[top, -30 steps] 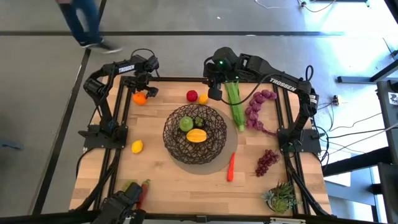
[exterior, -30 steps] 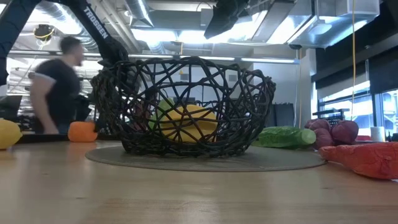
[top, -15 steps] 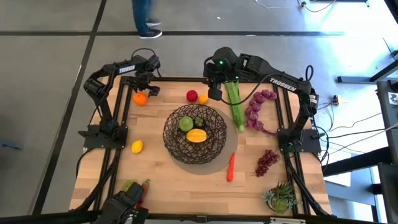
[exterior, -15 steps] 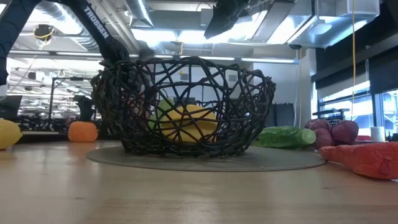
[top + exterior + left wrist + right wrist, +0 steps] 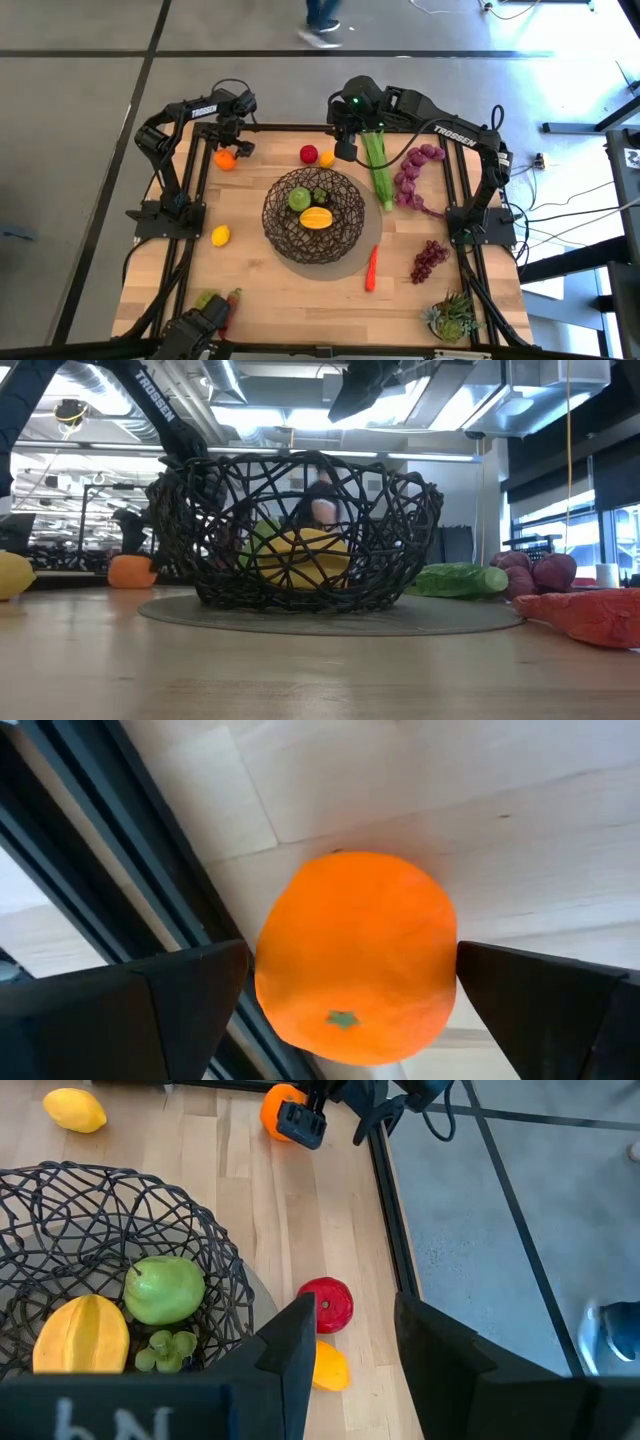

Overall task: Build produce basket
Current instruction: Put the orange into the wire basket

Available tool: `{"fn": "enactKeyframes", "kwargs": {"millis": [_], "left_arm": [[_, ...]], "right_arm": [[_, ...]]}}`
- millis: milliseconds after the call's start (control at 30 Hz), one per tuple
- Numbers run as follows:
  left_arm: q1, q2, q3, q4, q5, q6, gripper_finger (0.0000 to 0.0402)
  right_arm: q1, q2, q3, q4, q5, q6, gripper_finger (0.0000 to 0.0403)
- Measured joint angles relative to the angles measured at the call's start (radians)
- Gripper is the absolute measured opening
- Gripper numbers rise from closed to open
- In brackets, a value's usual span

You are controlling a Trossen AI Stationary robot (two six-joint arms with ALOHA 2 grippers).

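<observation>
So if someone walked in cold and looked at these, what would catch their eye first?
Probably the dark wire basket in the middle of the table, already holding a green apple, a star fruit and green grapes. Next, the orange at the far left corner, sitting between the open fingers of the left gripper, with more produce scattered around.

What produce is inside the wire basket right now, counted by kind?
Green apple: 1
Star fruit: 1
Green grapes: 1 bunch
Total in the basket: 3
</observation>
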Motion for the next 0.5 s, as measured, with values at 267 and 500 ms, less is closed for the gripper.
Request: {"fn": "enactKeyframes", "kwargs": {"millis": [267,500], "left_arm": [[-0.001,0.000,0.000,-0.024,0.006,0.004,0.0349],[-0.001,-0.001,0.000,-0.061,-0.043,-0.026,0.0335]], "right_arm": [[0.000,0.000,0.000,0.000,0.000,0.000,0.0133],[0.000,0.000,0.000,0.000,0.000,0.000,0.0133]]}}
